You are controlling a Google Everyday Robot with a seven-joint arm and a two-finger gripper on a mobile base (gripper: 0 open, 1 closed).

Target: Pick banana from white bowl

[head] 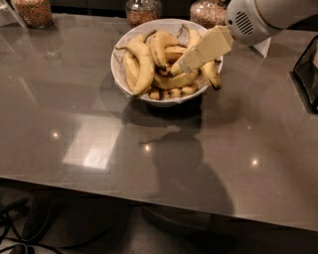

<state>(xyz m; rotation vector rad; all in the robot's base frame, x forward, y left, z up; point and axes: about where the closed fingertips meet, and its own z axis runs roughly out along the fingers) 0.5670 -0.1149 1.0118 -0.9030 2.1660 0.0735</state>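
The white bowl (116, 74) stands at the back middle of the grey table and is heaped with bananas. The banana (211, 74), speckled with a blackened tip, lies along the bowl's right side, with its tip hanging over the rim. A cleaner, paler long banana (143, 62) lies on the left, and small stubby ones lie at the bottom. My gripper (178, 67) reaches in from the upper right. Its cream tip is above the bananas at the bowl's middle and crosses over the speckled banana, hiding its middle.
Three glass jars of grains (143, 10) stand along the back edge. A black object (308, 74) sits at the right edge and a white card (261, 47) behind the arm. The table's front edge (149, 191) runs across the lower part of the view.
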